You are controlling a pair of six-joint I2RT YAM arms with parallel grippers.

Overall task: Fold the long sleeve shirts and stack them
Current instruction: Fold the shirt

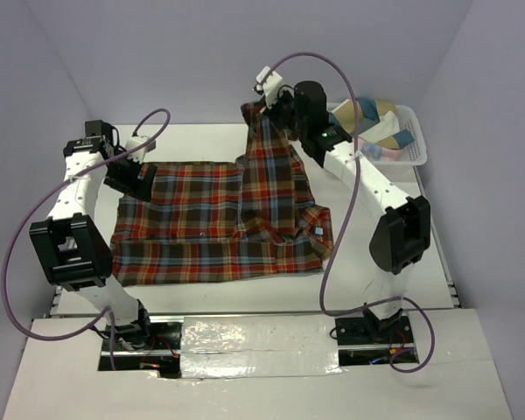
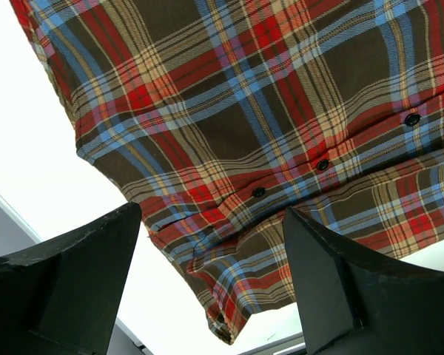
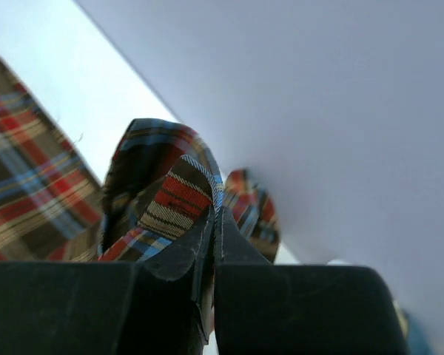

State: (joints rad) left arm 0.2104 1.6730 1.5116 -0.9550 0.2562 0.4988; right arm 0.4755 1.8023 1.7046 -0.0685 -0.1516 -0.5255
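The red-orange, brown and blue plaid flannel long sleeve shirt (image 1: pixel 201 227) lies spread on the white table (image 1: pixel 201 140). The right gripper (image 3: pixel 213 222) is clamped on a fold of it, raised at the far edge. The left gripper (image 2: pixel 211 222) hangs over the shirt's left end, jaws wide apart, holding nothing.

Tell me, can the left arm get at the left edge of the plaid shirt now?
Probably yes: the left gripper hangs open just above that edge of the plaid shirt, with nothing between them.
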